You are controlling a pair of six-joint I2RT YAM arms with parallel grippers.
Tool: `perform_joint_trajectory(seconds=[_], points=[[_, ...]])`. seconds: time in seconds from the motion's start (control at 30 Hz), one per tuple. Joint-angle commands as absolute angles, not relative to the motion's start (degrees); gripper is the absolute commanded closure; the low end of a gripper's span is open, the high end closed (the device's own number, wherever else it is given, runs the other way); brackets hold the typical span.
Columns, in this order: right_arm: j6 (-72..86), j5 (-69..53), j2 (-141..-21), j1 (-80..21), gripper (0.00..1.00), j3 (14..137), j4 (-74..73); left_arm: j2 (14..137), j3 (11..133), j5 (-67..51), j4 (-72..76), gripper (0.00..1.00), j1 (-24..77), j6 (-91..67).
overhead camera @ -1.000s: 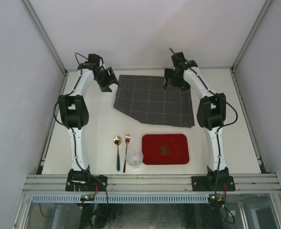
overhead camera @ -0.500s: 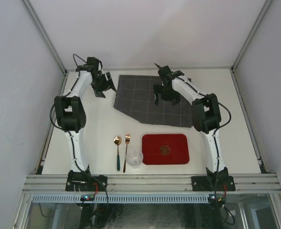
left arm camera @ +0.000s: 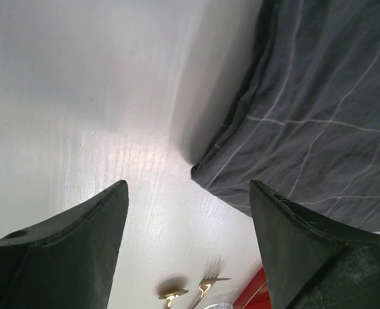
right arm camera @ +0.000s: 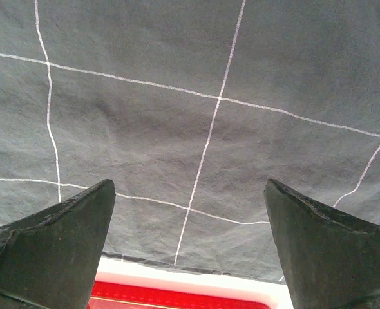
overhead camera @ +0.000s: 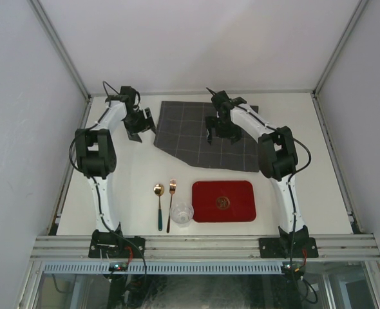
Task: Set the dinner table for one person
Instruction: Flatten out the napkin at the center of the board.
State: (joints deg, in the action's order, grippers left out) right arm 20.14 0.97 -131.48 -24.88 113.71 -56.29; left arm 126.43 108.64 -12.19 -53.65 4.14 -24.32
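We see the left tool (overhead camera: 140,123) spread wide above the tabletop (overhead camera: 132,183), just left of the checked cloth (overhead camera: 190,138). The right tool (overhead camera: 219,132), equally wide and empty, hangs over that cloth.

Table (left arm camera: 80,96): off-white, smooth with a fine grain, soft sheen under the light. Rail (overhead camera: 203,246): bare ribbed aluminium, dull shine. Cloth (right arm camera: 177,96): dark grey woven fabric, matt, thin white check lines, lightly creased, edge rumpled. Tray (overhead camera: 223,201): red, smooth, looks plastic, low gloss, small gold mark in the middle. Spoon (overhead camera: 159,206): shiny gold metal bowl, dark handle. Fork (overhead camera: 171,206): shiny coppery metal. Bowl (overhead camera: 181,214): clear glass, glossy. Left gripper (left arm camera: 188,185) and right gripper (right arm camera: 189,183) fingers (right arm camera: 55,244): black matt plastic, slightly rough.
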Motion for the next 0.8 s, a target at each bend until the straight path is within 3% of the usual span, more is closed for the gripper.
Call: perform_joint_trajectory(seconds=[0.0,0.77], points=[[20.13,0.17,-131.9,-24.58,0.01,115.18,-54.82,123.82,106.99,-13.89,-52.0,0.2,4.25,-22.91],[19.61,-1.71,-135.29,-22.12,0.01,116.71,-54.17,130.95,108.45,-26.72,-43.94,0.22,5.11,-26.54]])
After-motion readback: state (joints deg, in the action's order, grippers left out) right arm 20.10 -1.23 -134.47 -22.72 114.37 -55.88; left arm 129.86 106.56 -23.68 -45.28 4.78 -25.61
